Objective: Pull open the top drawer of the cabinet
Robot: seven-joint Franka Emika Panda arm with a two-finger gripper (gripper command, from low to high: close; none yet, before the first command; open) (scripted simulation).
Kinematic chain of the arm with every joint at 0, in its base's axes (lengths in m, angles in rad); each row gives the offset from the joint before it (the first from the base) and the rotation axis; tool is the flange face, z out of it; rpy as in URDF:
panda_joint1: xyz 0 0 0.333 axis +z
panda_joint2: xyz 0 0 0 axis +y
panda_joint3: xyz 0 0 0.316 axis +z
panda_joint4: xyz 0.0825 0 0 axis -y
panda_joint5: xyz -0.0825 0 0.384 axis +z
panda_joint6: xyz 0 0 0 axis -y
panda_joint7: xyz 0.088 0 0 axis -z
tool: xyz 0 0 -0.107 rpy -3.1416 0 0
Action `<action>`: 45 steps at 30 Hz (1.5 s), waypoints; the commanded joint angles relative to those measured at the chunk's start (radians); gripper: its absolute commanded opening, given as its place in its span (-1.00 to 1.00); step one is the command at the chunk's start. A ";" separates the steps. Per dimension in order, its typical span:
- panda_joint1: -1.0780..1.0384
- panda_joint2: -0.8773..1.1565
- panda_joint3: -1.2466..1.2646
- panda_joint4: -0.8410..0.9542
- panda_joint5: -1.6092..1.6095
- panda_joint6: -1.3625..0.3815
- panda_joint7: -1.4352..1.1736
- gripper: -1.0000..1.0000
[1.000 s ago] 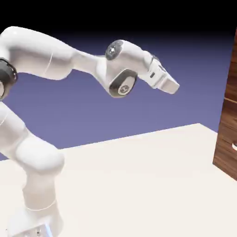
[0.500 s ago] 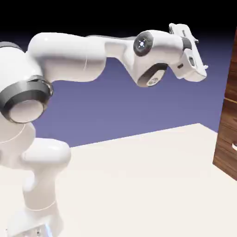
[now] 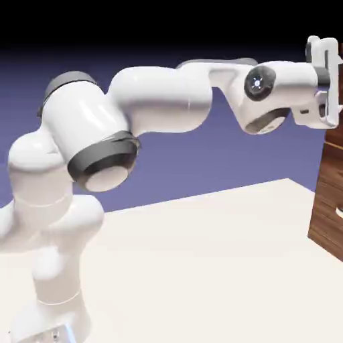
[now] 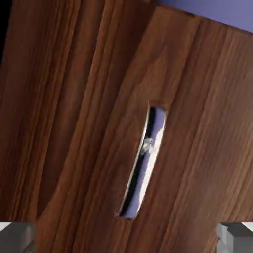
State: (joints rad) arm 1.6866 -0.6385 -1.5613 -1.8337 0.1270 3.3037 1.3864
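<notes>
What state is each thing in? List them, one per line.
Gripper: jaws wide open, holding nothing
Bar handle: ungripped, between the jaws in the hand view
Top drawer: cannot tell whether fully shut
Lower drawer: looks shut

Overexposed tabletop; hand view perhaps soft.

No words, numbers, brand names or signs could be read anywhere, in the exterior view or in the hand view.
</notes>
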 commanded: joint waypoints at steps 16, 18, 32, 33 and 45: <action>0.580 -0.024 -0.541 0.338 0.044 0.092 0.223 0.00; 0.652 -0.027 -0.608 0.380 0.049 0.104 0.251 0.00; 1.026 -0.134 -0.968 0.741 0.059 0.053 0.389 0.00; 1.047 -0.151 -0.989 0.777 0.058 0.038 0.396 0.00; 1.064 -0.145 -1.008 0.773 0.038 0.042 0.415 -1.00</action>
State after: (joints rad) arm 2.7497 -0.7834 -2.5690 -1.0610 0.1645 3.3463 1.8024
